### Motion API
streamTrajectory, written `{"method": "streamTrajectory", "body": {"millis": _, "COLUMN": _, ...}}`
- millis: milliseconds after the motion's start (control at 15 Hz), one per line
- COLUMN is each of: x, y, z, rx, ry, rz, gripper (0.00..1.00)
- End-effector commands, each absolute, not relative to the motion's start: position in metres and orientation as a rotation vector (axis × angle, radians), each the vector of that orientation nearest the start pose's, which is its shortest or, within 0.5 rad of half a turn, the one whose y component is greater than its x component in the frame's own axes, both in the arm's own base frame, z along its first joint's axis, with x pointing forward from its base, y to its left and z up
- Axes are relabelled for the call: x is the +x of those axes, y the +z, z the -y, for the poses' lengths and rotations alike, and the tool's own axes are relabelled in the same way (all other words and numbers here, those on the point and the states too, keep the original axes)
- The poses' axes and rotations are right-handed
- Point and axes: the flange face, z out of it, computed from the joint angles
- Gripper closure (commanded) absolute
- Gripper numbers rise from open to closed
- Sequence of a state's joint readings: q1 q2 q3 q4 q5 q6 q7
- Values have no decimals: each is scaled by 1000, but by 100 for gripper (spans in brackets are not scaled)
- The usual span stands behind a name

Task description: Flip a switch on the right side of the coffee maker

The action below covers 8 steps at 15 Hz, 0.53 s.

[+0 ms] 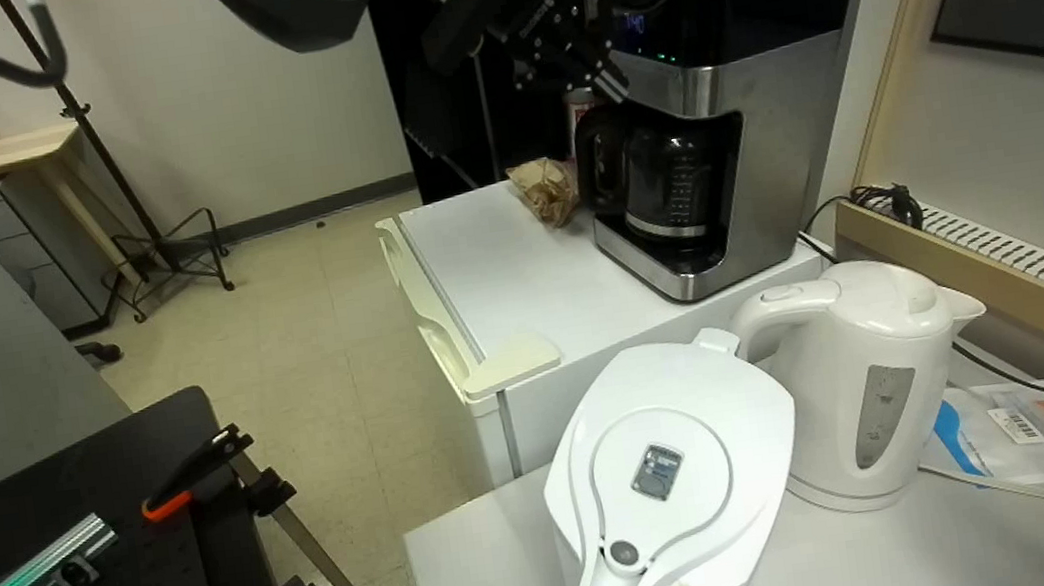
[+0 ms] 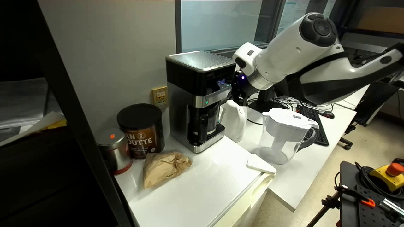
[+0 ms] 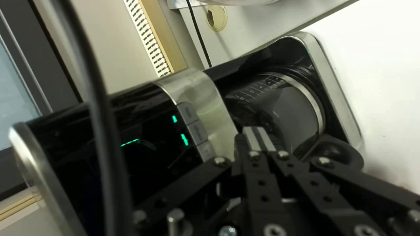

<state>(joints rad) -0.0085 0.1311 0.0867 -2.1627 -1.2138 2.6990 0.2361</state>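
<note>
- Coffee maker (image 2: 199, 102) stands upright on the white surface (image 2: 205, 186), between the coffee tub (image 2: 141, 130) and the white kettle (image 1: 838, 393), its carafe (image 1: 663, 179) seated in the front opening.
- Done, as far as you can judge: the approach. Your jaws hang close to the machine's silver band (image 3: 213, 111).
- They are clenched together with nothing between them, which should suit a push; you need no grasp here.
- Left to do, by the look of it: line the jaws up with the switch, work it, then draw clear.
- Green lights (image 3: 184, 139) glow by the buttons (image 3: 199, 131), so you probably have power; that alone doesn't prove the switch is flipped.
- Your jaws cover part of the front, so you can't be sure whether they touch it, or which control is the switch.
- Count at the machine: one coffee maker, one carafe, three buttons showing in the wrist view.
- Count beside it, same surface: one coffee tub, one metal canister (image 2: 116, 151), one paper bag (image 2: 165, 168).
- Count on the neighbouring surface (image 2: 293, 183): one white kettle, one filter pitcher (image 2: 284, 135), one keyboard (image 2: 311, 117), one mouse (image 2: 326, 114).
</note>
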Motion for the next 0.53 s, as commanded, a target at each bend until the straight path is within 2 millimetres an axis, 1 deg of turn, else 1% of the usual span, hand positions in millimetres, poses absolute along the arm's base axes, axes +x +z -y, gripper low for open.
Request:
{"method": "streamTrajectory", "body": {"millis": 0, "x": 529, "y": 377, "z": -79, "rx": 2144, "ry": 592, "rz": -1125, "gripper": 98}}
{"method": "streamTrajectory", "body": {"millis": 267, "x": 492, "y": 393, "z": -78, "rx": 2021, "ry": 614, "rz": -1202, "gripper": 98}}
{"method": "streamTrajectory", "body": {"millis": 467, "x": 470, "y": 403, "z": -77, "rx": 1950, "ry": 632, "rz": -1239, "gripper": 98}}
